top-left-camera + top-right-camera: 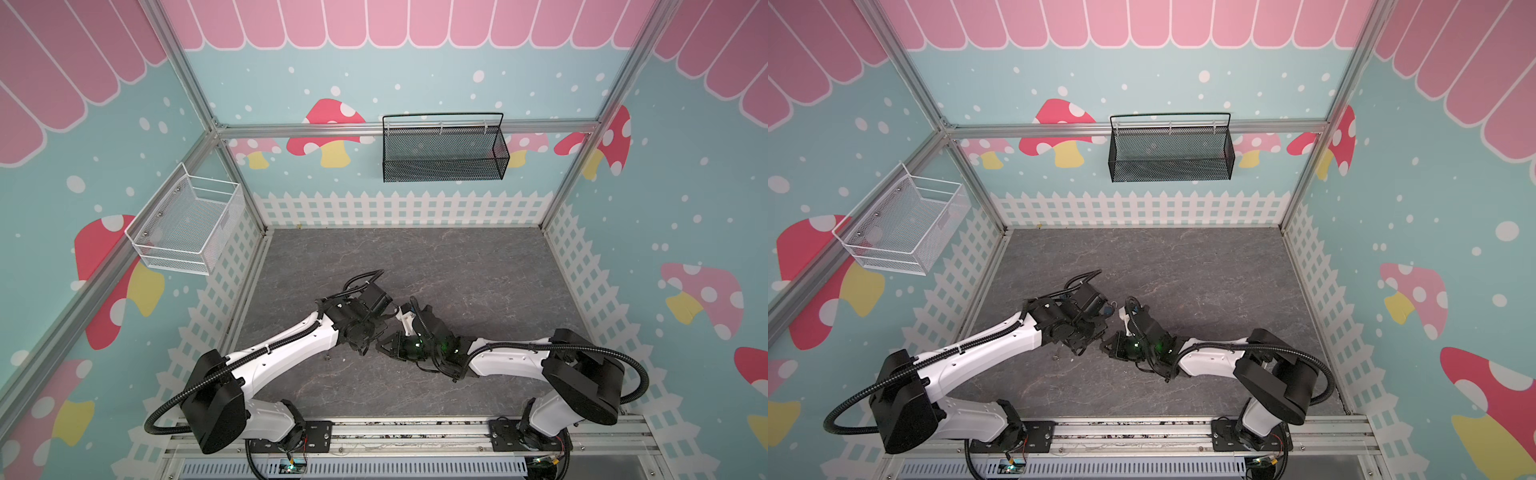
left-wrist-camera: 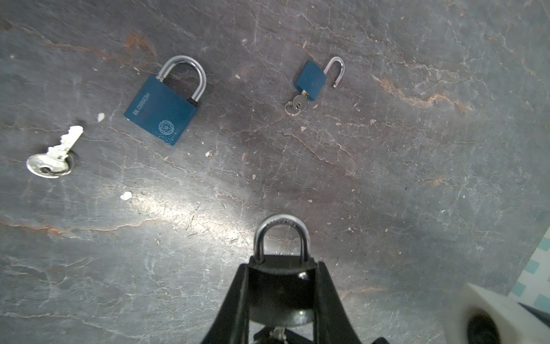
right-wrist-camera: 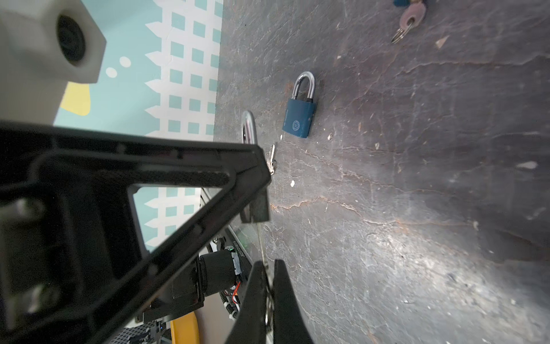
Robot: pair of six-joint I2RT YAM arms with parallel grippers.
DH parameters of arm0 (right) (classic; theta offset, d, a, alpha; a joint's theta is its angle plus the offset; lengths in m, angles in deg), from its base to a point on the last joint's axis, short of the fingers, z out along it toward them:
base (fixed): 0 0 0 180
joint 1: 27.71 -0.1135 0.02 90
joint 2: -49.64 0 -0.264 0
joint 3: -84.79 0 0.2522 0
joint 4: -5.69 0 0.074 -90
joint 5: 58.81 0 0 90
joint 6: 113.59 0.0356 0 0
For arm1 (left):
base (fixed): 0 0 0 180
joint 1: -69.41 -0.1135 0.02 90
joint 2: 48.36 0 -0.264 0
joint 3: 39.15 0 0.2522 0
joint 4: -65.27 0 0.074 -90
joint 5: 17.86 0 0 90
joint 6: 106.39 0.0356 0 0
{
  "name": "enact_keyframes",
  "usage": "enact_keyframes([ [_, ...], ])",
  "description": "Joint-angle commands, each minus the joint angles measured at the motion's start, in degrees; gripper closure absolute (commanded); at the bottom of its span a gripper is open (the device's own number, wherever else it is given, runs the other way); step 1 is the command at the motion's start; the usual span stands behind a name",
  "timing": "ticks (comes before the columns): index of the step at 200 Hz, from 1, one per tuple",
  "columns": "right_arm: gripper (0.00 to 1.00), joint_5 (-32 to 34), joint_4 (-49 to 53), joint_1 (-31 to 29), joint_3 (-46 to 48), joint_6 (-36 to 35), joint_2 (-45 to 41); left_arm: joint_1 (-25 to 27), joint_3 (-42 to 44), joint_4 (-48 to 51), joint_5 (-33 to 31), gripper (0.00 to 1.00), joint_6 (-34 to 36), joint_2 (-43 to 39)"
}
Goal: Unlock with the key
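At bottom centre of the left wrist view, the black padlock (image 2: 276,289) is clamped in the left pincer (image 2: 282,266), its shackle (image 2: 281,235) shut. At lower centre of the right wrist view, the key (image 3: 262,244) is pinched in the clenched right pincer (image 3: 268,265), its blade reaching up to the lock. Turned off-axis, the key could be bent or slipped from the grip. The keyway is hidden, so insertion depth cannot be judged. Farther up, a large blue padlock (image 2: 165,107), a loose key (image 2: 53,158) and an opened small padlock (image 2: 312,79) are seen on the surface (image 2: 416,178).
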Motion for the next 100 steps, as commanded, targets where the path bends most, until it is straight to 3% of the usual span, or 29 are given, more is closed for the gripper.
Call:
enact_keyframes([
  [1,1.0,6.44,2.72,0.47,-1.56,-1.47,-1.84,1.29,-0.86,2.36,1.4,1.0,-1.09,-0.21],
  [100,1.0,12.4,5.57,0.39,-4.62,-9.92,-5.47,3.74,-0.03,1.56,7.66,1.0,-2.45,-0.1],
])
